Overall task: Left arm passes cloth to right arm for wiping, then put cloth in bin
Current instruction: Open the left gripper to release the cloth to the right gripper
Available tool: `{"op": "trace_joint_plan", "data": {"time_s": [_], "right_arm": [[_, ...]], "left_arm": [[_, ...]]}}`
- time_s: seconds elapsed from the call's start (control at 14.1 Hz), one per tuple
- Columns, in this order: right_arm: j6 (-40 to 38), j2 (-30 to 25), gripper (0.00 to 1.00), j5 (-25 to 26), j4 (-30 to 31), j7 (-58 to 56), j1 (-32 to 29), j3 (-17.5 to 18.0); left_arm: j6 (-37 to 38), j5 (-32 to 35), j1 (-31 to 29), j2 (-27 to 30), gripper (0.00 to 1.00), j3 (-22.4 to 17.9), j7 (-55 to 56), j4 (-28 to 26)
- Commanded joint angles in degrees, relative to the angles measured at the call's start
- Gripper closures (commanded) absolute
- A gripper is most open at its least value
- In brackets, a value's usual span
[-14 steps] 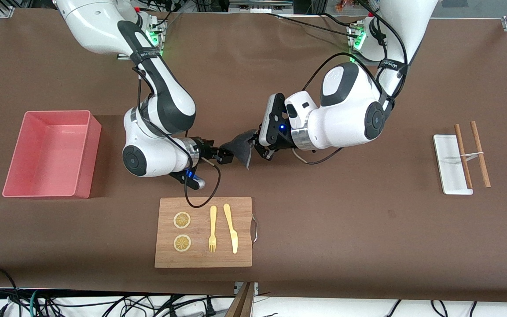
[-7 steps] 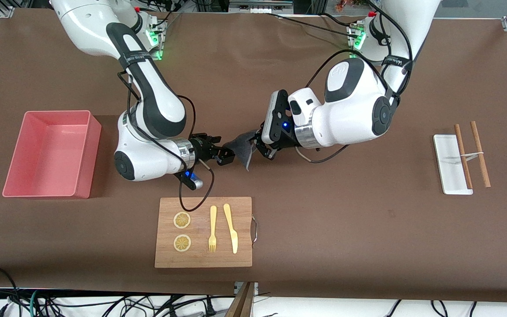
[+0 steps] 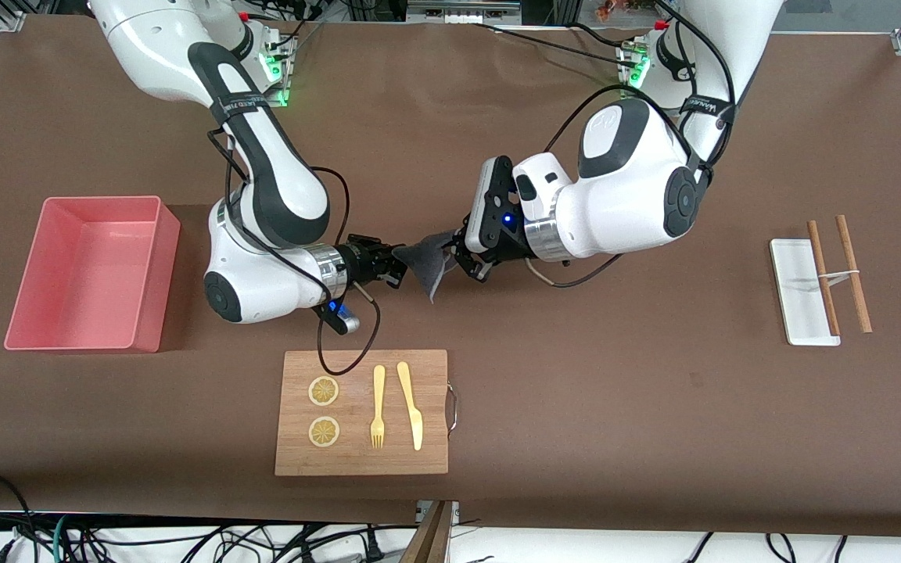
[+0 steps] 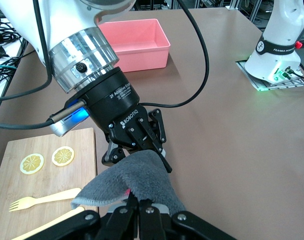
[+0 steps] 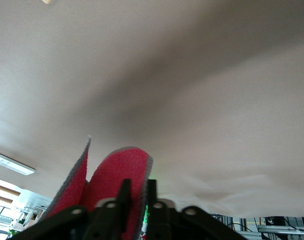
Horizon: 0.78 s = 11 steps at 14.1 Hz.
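Front view: salmon-pink rectangular plastic bin (image 3: 87, 274) holds nothing; the small dark grey cloth (image 3: 427, 262) hangs above the table between both grippers.

Left wrist view: left gripper (image 4: 138, 207) pinches it.

Right wrist view: right gripper (image 5: 137, 192) is closing on its red-pink face.

A wooden cutting board (image 3: 362, 412) on the brown bench (image 3: 615, 391) carries two lemon slices (image 3: 324, 391), a fork (image 3: 378, 407) and a knife (image 3: 411, 405). Two brown sticks (image 3: 836, 274) lie across a white tray (image 3: 798, 293).
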State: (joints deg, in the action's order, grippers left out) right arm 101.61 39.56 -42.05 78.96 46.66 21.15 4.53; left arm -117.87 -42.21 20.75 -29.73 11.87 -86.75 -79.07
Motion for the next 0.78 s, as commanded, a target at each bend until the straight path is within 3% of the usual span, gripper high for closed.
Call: {"op": "trace_joint_plan", "data": {"time_s": [0.0,0.71], "right_arm": [[-1.4,0.3,1.00,-2.9,-0.7,1.2,-0.8,0.2],[-1.5,0.2,1.00,-2.6,-1.2,0.8,-1.3,0.0]], "left_arm": [[0.9,-2.3,-0.3,0.9,1.00,-0.3,-1.4,-0.4],[0.9,-2.4,-0.2,0.8,1.00,-0.3,-1.3,-0.5]]}}
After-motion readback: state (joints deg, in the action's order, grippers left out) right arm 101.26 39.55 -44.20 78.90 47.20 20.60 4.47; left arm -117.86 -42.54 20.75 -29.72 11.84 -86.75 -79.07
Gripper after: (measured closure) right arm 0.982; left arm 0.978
